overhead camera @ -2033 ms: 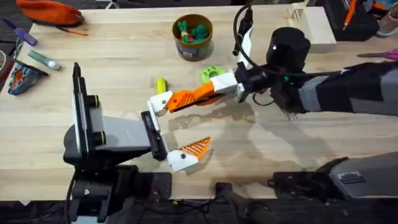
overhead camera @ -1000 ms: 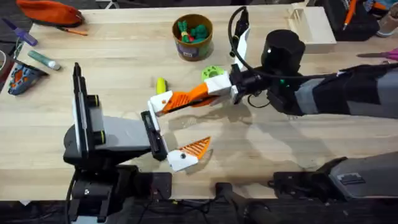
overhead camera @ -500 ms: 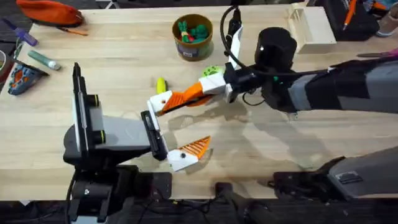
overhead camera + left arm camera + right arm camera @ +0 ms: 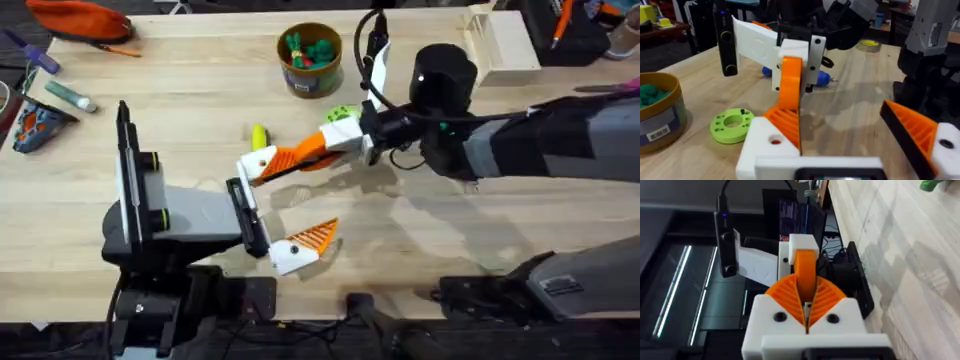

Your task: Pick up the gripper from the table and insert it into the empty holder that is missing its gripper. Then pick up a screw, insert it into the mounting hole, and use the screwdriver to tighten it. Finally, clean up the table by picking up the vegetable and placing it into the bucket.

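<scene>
1. Left gripper [image 4: 281, 207]: jaws released and spread wide. The finger toward 6 o'clock carries its own orange pad. The finger toward 12 o'clock is the holder [image 4: 260, 164].

2. The gripper [image 4: 290, 158] lies against the holder, running from it toward 2 o'clock. In the left wrist view its ribbed face sits on the holder's white block.

3. Right gripper [image 4: 318, 150]: jaws clenched on the gripper's free end. The right wrist view shows both ribbed pads closed on the orange part.

4. Change: over the last two seconds the right arm carried the part toward 10 o'clock, pressing it along the holder. In the last half second nothing moved. Judgement: insertion is at or near full seat. Whether the part is fully home cannot be told.

5. Remaining work: screw, tightening, cleanup. The vegetable [image 4: 259, 136] lies on the table just at 12 o'clock of the holder. The bucket [image 4: 300, 86] stands farther off at 1 o'clock, already containing toy vegetables.
</scene>
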Controlling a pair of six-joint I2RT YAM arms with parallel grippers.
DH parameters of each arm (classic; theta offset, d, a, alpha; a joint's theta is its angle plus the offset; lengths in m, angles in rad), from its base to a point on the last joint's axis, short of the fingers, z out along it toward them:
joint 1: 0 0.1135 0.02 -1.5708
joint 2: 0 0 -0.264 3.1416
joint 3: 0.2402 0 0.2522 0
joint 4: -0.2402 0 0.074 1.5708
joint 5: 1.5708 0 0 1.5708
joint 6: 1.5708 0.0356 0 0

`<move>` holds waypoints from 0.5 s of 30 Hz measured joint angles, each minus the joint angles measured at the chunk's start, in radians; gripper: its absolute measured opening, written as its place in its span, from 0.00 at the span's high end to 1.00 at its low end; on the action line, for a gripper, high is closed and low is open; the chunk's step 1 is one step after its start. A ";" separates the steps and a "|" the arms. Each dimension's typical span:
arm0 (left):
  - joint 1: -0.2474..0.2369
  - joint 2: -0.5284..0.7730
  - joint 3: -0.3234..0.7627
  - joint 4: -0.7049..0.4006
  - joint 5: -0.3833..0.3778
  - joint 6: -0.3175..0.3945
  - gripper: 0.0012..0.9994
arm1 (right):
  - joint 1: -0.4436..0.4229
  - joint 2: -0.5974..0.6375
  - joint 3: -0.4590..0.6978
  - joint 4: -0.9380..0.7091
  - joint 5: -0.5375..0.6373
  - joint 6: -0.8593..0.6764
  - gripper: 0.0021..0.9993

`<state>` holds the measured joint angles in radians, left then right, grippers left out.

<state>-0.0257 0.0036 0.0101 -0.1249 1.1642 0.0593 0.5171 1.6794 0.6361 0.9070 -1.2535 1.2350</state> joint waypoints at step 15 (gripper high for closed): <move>0.002 0.000 0.000 0.003 -0.018 0.004 0.01 | 0.018 0.003 0.000 0.050 0.042 0.004 0.99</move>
<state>-0.0235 0.0036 0.0101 -0.1224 1.1460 0.0630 0.5346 1.6825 0.6365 0.9569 -1.2111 1.2392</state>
